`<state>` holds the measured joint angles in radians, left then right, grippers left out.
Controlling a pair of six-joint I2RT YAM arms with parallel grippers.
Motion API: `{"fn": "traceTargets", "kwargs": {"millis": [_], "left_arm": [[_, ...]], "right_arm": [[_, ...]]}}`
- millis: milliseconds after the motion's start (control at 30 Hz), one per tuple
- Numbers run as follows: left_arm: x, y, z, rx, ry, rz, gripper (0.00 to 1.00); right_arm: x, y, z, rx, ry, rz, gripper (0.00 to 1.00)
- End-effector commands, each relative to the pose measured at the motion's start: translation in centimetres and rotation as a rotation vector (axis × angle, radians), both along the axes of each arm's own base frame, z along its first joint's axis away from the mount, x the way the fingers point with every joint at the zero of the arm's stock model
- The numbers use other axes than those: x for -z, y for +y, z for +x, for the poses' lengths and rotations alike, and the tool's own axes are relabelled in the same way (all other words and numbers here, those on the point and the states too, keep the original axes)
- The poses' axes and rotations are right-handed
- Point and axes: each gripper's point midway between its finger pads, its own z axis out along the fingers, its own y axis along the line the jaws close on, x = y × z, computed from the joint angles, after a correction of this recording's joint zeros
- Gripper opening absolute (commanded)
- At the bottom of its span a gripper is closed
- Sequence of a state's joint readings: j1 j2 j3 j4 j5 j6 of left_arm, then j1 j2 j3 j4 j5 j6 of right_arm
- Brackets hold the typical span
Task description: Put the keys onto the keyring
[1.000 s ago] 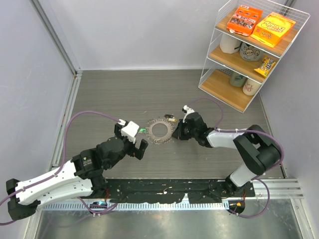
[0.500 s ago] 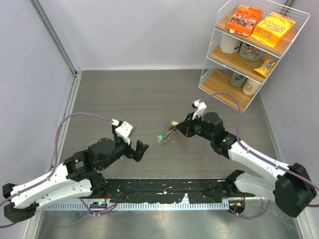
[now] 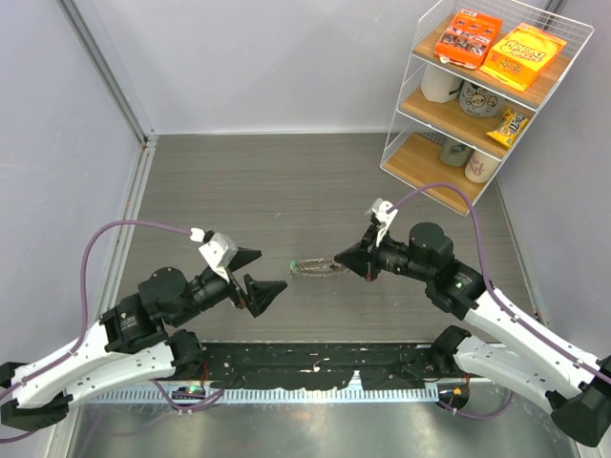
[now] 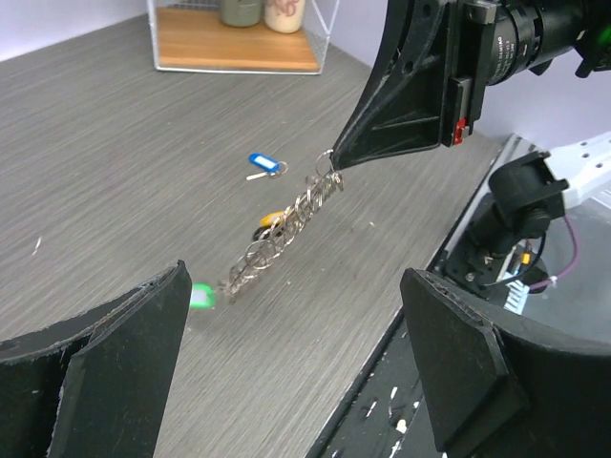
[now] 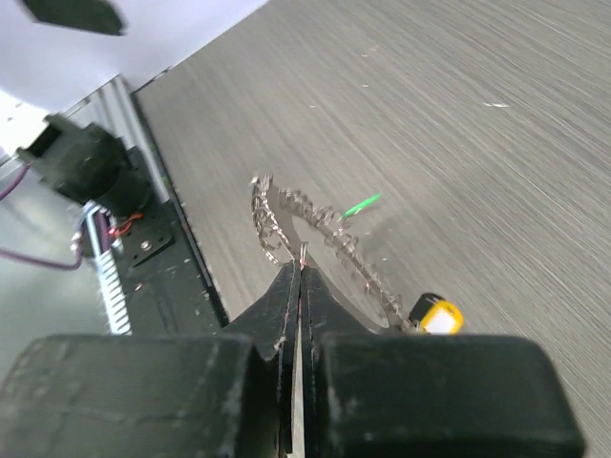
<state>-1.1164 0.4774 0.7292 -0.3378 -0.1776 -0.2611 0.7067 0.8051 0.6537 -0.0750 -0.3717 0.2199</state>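
The keyring [image 3: 313,267], a thin ring fringed with small silvery keys, hangs tilted and edge-on from my right gripper [image 3: 338,262], which is shut on its rim. In the right wrist view the pinched rim sits at the fingertips [image 5: 304,256], and the keyring [image 5: 277,212] curves away below them. In the left wrist view the keyring [image 4: 282,229] slopes down to a green tag [image 4: 200,296] near the table. A blue-tagged key [image 4: 263,164] lies loose on the table. A yellow-tagged key [image 4: 270,221] is behind the ring. My left gripper [image 3: 262,277] is open and empty, left of the ring.
A white wire rack [image 3: 477,95] with wooden shelves, boxes and cups stands at the back right; its bottom shelf shows in the left wrist view [image 4: 239,38]. A black rail [image 3: 315,367] runs along the near table edge.
My right gripper has lifted the keyring from flat on the table, so it now hangs tilted and edge-on. The right arm has swung out. My left gripper has risen, open.
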Motion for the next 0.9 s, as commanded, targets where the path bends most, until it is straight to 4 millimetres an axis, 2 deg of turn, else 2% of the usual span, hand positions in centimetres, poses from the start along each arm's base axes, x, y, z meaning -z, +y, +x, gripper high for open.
{"fn": "traceTargets", "kwargs": {"millis": [0,333,500,867], "left_arm": [[-4.4,-0.9,-1.3,0.087,-0.046,-0.134,0.99],[-7.2,-2.1,-3.1,0.209,-0.101,-0.210,0.99],[-9.1,-2.7,-4.1,0.280,-0.144,-0.255,0.99],[-11.2,-3.7,-5.2,0.363,-0.181,-0.303,0.99]], "right_arm": [[-6.9,1.1,-3.2,-0.159,-0.175,0.095,0.05],[-12.3,1.9,-7.7,-0.346,-0.292,0.155,0.05],[-14.1,2.1,-9.4,-0.414,-0.334,0.183,0.06],[-17.2,2.9,-10.6,-0.463,-0.395,0.225,0.05]]}}
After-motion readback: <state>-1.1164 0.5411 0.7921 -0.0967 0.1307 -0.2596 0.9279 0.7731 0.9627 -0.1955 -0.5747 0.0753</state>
